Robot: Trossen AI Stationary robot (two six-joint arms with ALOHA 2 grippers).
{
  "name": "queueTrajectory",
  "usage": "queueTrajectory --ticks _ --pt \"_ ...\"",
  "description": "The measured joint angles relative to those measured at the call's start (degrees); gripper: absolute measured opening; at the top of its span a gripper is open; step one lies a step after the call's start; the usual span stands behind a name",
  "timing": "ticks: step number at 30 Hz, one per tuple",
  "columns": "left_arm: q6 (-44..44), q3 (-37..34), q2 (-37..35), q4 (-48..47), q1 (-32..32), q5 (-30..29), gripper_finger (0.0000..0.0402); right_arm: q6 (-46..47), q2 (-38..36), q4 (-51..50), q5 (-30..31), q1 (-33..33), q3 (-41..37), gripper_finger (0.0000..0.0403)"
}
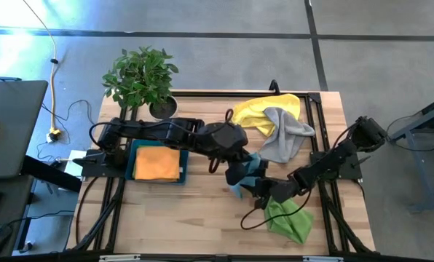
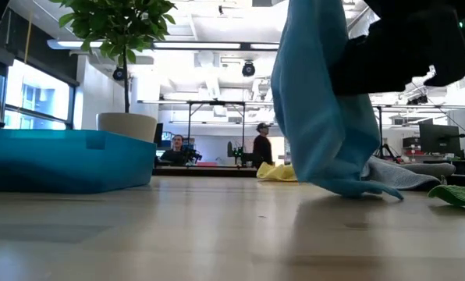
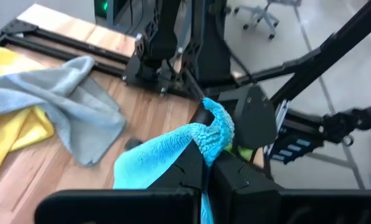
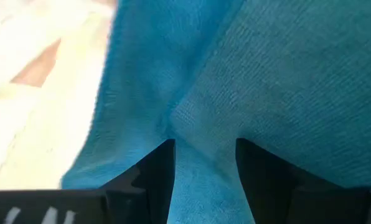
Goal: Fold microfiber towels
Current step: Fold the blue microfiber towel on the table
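Note:
A light blue towel [image 2: 326,101] hangs in mid-table from my left gripper [image 3: 207,158], which is shut on it well above the tabletop. My right gripper [image 4: 204,155] stands open, low and right behind the hanging cloth [image 4: 248,74], which lies between its fingers. A yellow towel [image 1: 264,113] and a grey towel [image 1: 286,135] lie crumpled at the far right. A lime green towel [image 1: 290,218] lies near the front edge. An orange towel [image 1: 157,164] lies folded in the teal tray [image 1: 133,156]. My left gripper pinches a bunched-up corner or edge of the light blue towel [image 3: 215,127] between its two shut fingers, slanting down from the table's left. Several gathered layers show there. The towel hangs slack below, its lower end [image 2: 365,187] on the table. My right gripper: whether its fingers touch the cloth I cannot tell.
A potted plant [image 1: 140,76] stands at the far left corner. Black frame rails [image 1: 319,116] run along the table's edges. Bare wood [image 1: 195,211] lies at the front between the tray and the green towel. People show in the room behind the table.

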Motion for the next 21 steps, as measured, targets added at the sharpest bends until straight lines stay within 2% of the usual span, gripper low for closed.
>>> queueTrajectory --ticks 9,18,21 --pt "-0.8 0.0 0.0 3.0 -0.2 0.4 0.0000 -1.9 0.0 4.0 0.6 -0.5 0.0 0.0158" --pt "-0.6 0.0 0.0 6.6 -0.1 0.7 0.0000 0.1 0.0 4.0 -0.2 -0.1 0.0 0.0117" --pt "-0.6 0.0 0.0 6.9 -0.1 1.6 0.0000 0.2 0.0 4.0 2.1 0.0 0.0 0.0104"
